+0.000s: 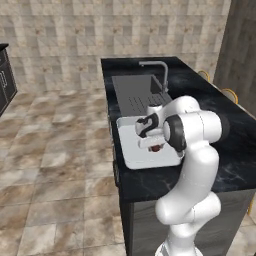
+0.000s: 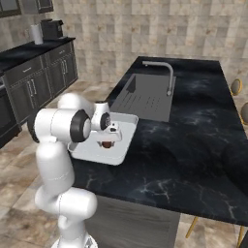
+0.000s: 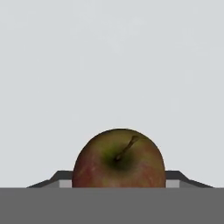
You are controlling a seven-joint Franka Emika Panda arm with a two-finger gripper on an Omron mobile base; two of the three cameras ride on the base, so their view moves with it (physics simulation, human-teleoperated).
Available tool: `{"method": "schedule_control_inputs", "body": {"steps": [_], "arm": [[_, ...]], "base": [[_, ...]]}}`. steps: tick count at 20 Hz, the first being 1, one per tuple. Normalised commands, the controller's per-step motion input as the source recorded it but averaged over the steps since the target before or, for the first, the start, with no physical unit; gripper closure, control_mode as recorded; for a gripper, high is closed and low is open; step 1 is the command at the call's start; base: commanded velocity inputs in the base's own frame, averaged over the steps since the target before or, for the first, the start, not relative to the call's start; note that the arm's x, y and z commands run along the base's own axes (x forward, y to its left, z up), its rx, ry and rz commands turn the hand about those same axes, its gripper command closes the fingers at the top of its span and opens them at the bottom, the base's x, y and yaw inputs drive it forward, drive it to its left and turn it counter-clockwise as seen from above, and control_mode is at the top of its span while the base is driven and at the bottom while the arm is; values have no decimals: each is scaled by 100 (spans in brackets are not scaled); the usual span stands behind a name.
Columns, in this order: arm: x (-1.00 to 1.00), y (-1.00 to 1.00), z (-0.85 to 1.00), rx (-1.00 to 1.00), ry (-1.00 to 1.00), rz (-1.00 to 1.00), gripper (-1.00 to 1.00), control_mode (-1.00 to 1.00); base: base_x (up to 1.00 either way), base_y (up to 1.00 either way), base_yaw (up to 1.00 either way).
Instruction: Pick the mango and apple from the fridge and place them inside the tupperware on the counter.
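Note:
The dark red-brown apple (image 1: 156, 148) (image 2: 107, 144) hangs just above the floor of the white-grey tupperware (image 1: 131, 150) (image 2: 125, 122), which lies on the black marbled counter (image 1: 235, 150) (image 2: 184, 145) near its front edge. My gripper (image 1: 155, 144) (image 2: 108, 139) points down into the tray and is shut on the apple. In the hand view the apple (image 3: 119, 159) sits stem-up between the two dark fingertips (image 3: 64, 178), with the pale tupperware floor (image 3: 112, 65) behind it. The mango and the fridge are out of view.
A grey ribbed sink (image 1: 135, 92) (image 2: 145, 97) with a metal faucet (image 1: 162, 75) (image 2: 169, 77) lies just beyond the tray. Yellow stools (image 1: 230, 95) (image 2: 236, 87) stand past the counter's far side. Dark cabinets (image 2: 38, 77) line the left wall across tiled floor.

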Motion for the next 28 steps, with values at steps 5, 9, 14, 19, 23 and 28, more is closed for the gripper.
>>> {"method": "schedule_control_inputs", "body": {"steps": [5, 9, 14, 19, 23, 28], "arm": [[24, 0, -35, 0, 0, 2, -100, -100], [-4, 5, -2, 0, -3, 0, -100, -100], [-24, 4, 11, 0, -1, -7, -100, -100], [-37, 0, 47, 0, -9, -16, -100, -100], [-44, 0, 59, 0, -27, -13, -100, -100], [-67, 0, 55, 0, -45, -8, -100, -100]], "base": [[0, 0, 0], [0, 0, 0], [0, 0, 0], [0, 0, 0], [0, 0, 0], [0, 0, 0]]}}
